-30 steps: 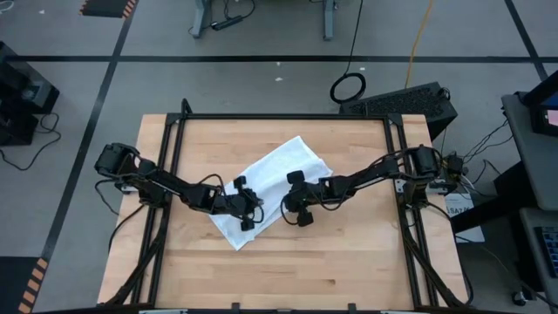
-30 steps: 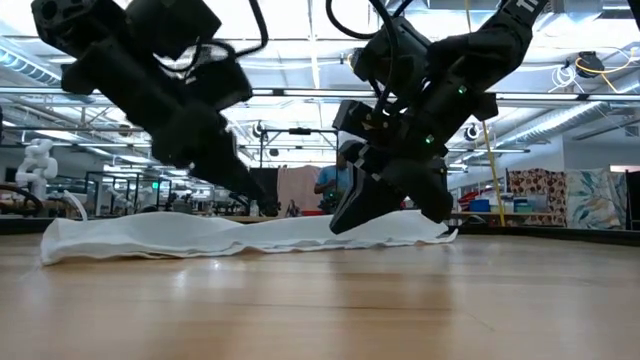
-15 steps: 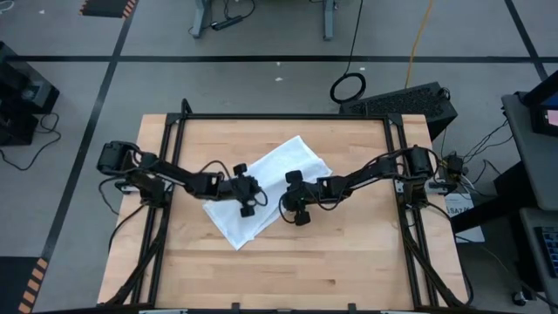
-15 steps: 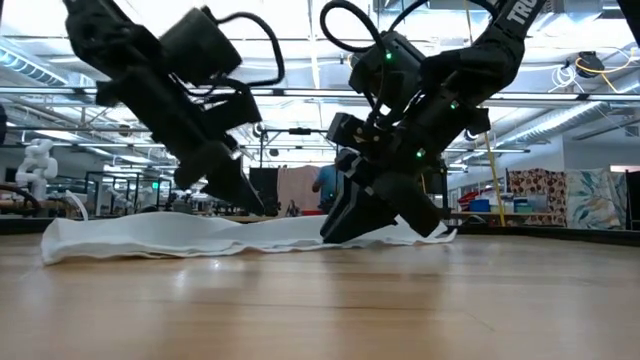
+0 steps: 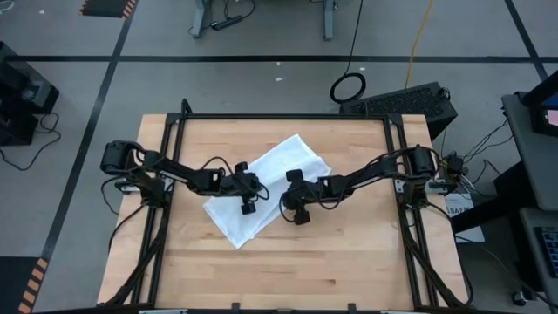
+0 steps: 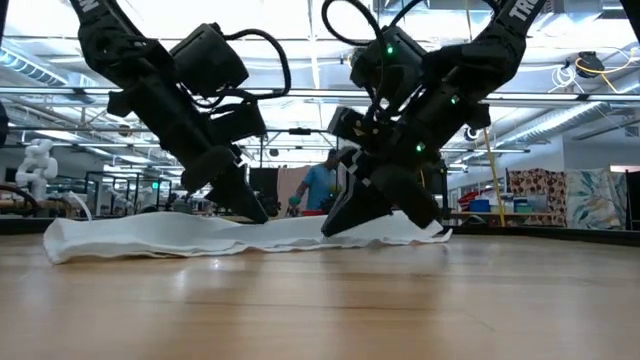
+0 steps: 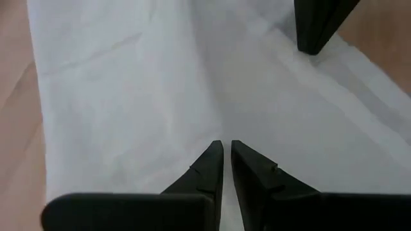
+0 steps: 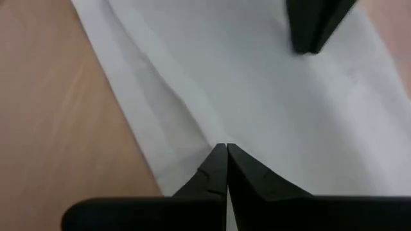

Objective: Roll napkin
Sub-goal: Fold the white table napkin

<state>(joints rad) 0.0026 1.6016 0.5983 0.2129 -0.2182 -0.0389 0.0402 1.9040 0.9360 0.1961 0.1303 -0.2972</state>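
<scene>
Resting on napkin (image 5: 261, 187): both closed jaws.

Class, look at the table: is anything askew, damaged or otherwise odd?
Only the napkin stands out mildly: it lies diagonal to the table edges, lightly creased, not yet rolled. Left gripper and right gripper are both shut above it. Nothing looks damaged.

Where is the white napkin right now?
In the high view the plain white cloth napkin lies flat and slanted mid-way across the wooden table, with the left gripper and right gripper over its two long edges.
</scene>
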